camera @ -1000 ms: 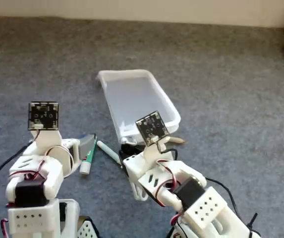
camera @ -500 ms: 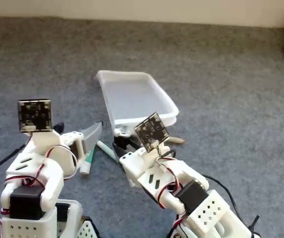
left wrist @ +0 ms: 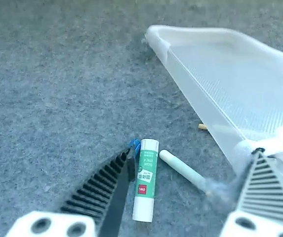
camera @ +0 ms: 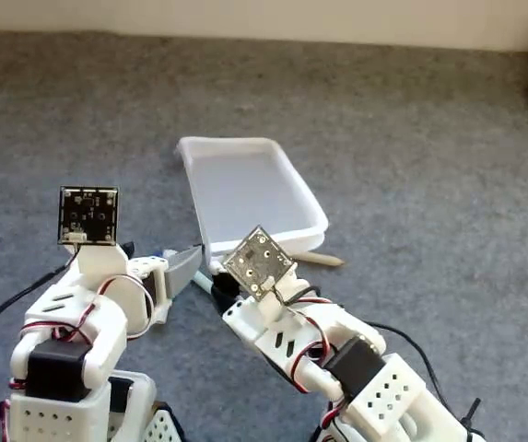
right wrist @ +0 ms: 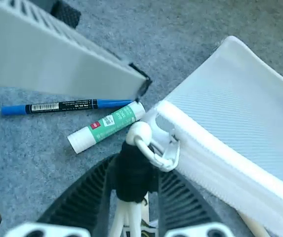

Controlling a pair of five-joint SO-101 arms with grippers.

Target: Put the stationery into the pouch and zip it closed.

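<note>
The white mesh pouch lies open in the middle of the grey carpet. My right gripper is shut on the black zipper pull at the pouch's near corner. Beside that corner lie a green-and-white glue stick, a white pen and a blue pen. My left gripper hangs open well above the glue stick and the white pen, one finger on each side. In the high view its grey finger covers most of them.
A wooden pencil lies by the pouch's near right corner, partly under it. Bare carpet surrounds the pouch on the far side and to the right. A pale wall edge runs along the back.
My right gripper has turned a little but stayed almost in place. My left gripper has swung right and now hangs over the glue stick and white pen.
</note>
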